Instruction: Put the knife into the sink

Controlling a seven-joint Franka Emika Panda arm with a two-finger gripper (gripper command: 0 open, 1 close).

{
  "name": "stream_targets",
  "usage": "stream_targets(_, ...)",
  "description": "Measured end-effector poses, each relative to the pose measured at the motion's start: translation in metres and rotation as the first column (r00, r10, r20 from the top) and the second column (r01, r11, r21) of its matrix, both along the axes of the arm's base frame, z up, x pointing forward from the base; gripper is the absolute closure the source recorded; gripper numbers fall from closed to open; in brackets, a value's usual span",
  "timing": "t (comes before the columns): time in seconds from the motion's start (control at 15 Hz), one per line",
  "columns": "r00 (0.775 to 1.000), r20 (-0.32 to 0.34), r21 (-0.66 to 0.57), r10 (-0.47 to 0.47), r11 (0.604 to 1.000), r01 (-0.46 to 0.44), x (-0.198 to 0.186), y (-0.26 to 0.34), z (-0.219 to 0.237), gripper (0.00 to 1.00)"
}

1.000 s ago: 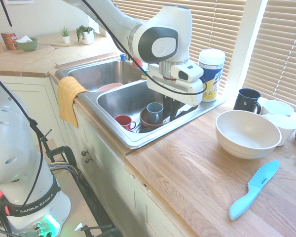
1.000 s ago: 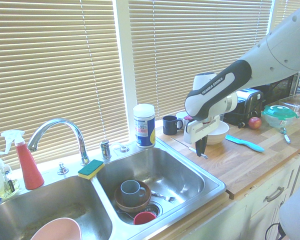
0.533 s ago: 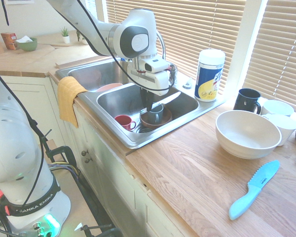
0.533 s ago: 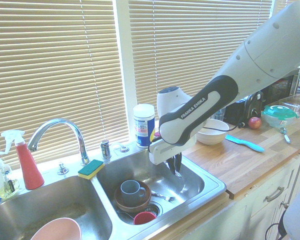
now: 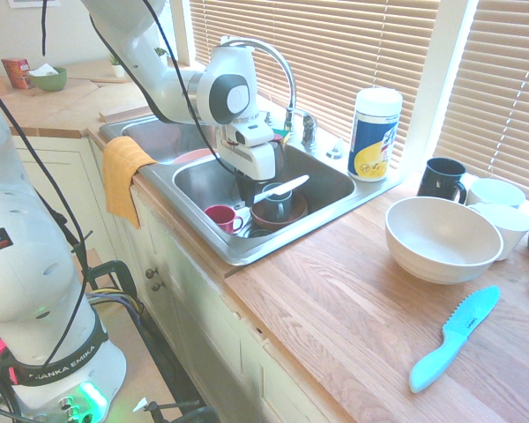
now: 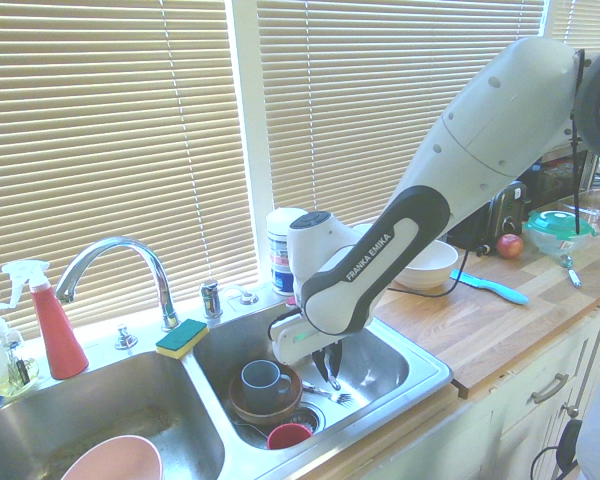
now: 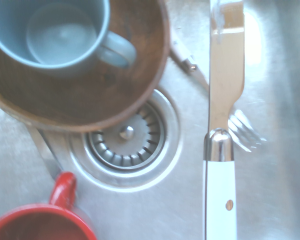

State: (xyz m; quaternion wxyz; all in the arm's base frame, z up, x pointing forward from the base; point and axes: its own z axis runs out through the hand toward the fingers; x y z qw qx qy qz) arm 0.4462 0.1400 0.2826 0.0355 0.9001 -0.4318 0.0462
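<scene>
The knife is a slim metal blade with a pale handle, and it hangs level well above the floor of the sink's nearer basin. My gripper is shut on its handle end, inside that basin beside a brown bowl. In the second exterior view the dark fingers point down over the basin floor of the sink. In the wrist view the blade lies over a fork, next to the drain.
A blue-grey mug sits in the brown bowl, with a red cup beside it. A pink bowl lies in the other basin. On the counter are a light-blue plastic knife, a white bowl and a wipes canister.
The arm has swung from above the counter's edge into the basin and gone down, carrying the knife with it. The gripper stays shut.
</scene>
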Motion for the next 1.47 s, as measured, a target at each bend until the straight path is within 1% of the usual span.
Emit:
stream_targets(0.33,0.999,0.024,0.069,-0.044,0.997,0.042,0.014,-0.014,-0.045,1.0)
stream_targets(0.53,0.999,0.029,0.099,-0.044,0.994,0.041,0.022,-0.017,-0.065,1.0)
stream_targets(0.8,0.998,0.012,0.094,-0.054,0.994,0.052,0.029,-0.025,-0.084,1.0)
stream_targets(1.07,0.999,-0.008,0.092,-0.046,0.995,0.047,0.03,-0.021,-0.107,1.0)
stream_targets(1.47,0.998,-0.036,0.092,-0.059,0.994,0.062,0.026,-0.015,-0.135,1.0)
